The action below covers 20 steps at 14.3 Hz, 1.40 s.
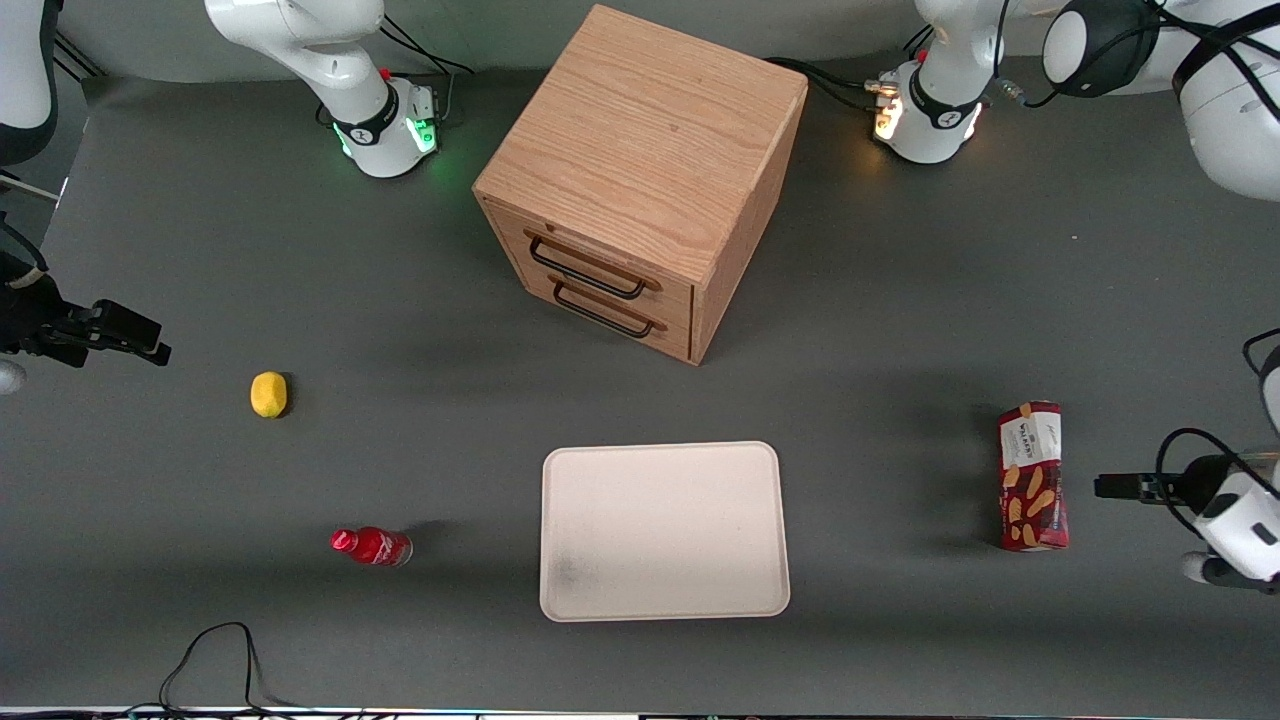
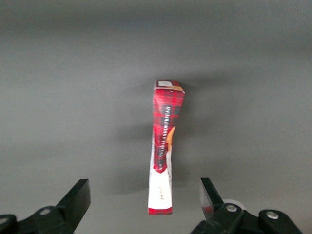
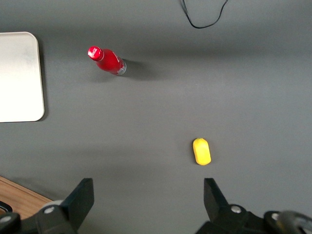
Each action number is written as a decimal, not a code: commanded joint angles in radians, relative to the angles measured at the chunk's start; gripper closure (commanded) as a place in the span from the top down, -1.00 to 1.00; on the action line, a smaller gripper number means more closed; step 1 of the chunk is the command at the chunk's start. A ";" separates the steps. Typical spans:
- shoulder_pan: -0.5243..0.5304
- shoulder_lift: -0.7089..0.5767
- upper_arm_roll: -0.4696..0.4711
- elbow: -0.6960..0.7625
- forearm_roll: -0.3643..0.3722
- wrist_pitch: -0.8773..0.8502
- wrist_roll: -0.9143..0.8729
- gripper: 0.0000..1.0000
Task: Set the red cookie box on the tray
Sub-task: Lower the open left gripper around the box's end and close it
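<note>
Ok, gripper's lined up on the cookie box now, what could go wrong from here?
The red cookie box stands on a narrow edge below the open fingers of the gripper; an off-centre approach could tip it before the fingers close. The cardboard looks thin, so a hard squeeze might crush it. The tray lies toward the parked arm's end from the box, and its low rim could catch the box if carried low.
</note>
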 commanded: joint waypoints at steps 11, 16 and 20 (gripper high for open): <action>-0.029 0.001 0.009 -0.356 -0.031 0.295 0.024 0.97; -0.029 0.002 0.009 -0.362 -0.043 0.298 0.027 0.51; -0.028 0.002 0.009 -0.363 -0.043 0.295 0.034 -1.00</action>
